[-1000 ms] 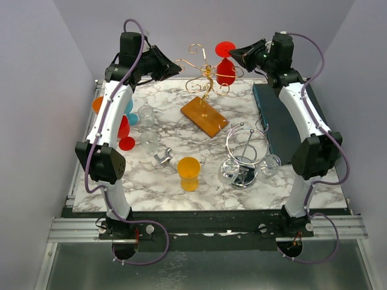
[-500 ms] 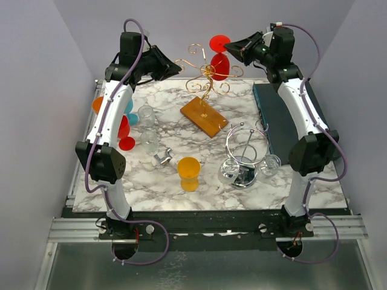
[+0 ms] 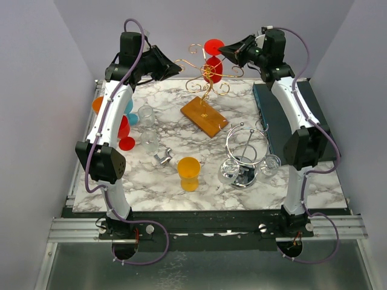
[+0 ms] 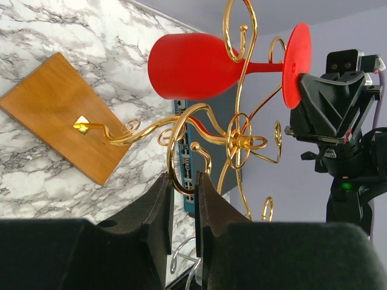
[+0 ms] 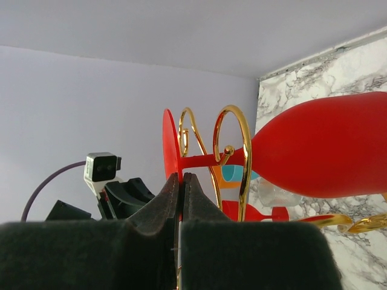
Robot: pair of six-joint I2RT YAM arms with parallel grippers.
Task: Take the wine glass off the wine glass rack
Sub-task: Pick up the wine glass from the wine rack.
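We have the left gripper (image 4: 182,179) pinched narrow on a gold arm of the rack (image 4: 239,142). The glass (image 4: 193,65) is at the table's (image 3: 151,193) far edge, stem in a rack loop. Our right gripper (image 5: 179,177) is clamped on its foot.

Gold rack curls (image 4: 240,141) hemming the red glass (image 4: 190,57) (both sides), open marble (image 3: 181,130) beside wooden base (image 3: 204,116)
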